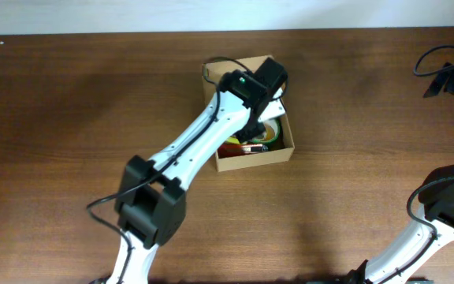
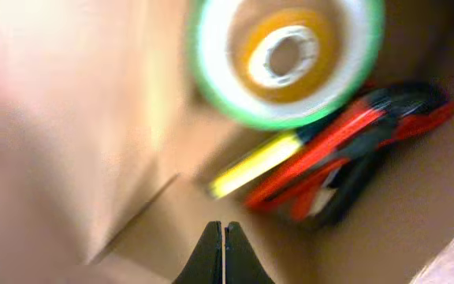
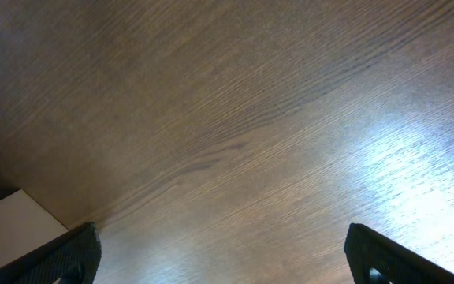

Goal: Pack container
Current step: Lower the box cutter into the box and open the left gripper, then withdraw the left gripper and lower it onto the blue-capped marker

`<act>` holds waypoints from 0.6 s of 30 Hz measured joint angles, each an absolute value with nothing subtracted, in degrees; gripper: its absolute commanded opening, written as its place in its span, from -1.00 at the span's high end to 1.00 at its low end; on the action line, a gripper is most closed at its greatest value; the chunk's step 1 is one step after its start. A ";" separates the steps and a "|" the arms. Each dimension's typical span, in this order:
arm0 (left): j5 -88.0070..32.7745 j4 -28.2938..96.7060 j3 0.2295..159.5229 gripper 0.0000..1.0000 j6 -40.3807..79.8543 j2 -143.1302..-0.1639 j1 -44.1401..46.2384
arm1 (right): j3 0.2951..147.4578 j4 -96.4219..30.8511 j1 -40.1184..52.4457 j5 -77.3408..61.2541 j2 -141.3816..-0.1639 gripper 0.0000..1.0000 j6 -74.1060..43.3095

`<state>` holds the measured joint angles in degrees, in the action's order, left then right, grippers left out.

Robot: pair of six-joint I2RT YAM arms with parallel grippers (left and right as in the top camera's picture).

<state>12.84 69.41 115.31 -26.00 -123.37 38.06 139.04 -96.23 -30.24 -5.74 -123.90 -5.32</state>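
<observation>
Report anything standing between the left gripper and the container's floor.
Nothing visible does. The left gripper, shut, points down into the open container over bare cardboard. The tape roll and markers lie farther in, off its line.

No legible text or labels anywhere.

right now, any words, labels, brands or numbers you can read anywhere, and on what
No readable text in any view.
container: plain brown cardboard, no print showing.
green-edged tape roll, yellow marker, red and black items: too blurred to tell whether they carry print.
table: wood grain, no writing.
</observation>
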 measured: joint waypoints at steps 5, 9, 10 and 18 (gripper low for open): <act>17.58 69.80 115.35 0.95 -22.61 -115.15 35.35 | 139.04 -96.23 -30.24 -5.74 -123.90 -0.99 -5.34; 18.90 71.85 116.14 0.95 -18.31 -106.65 29.95 | 139.04 -96.23 -30.24 -5.74 -123.90 -0.99 -5.32; 19.05 72.79 116.31 0.95 -17.28 -105.12 28.56 | 139.04 -96.23 -30.24 -5.74 -123.90 -0.99 -5.32; 7.49 82.56 116.05 0.54 -9.67 -99.31 11.51 | 139.04 -96.23 -30.24 -5.74 -123.90 -0.99 -5.30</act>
<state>7.49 82.56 116.05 -9.67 -99.31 11.51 139.04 -96.23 -30.24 -5.74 -123.90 -5.30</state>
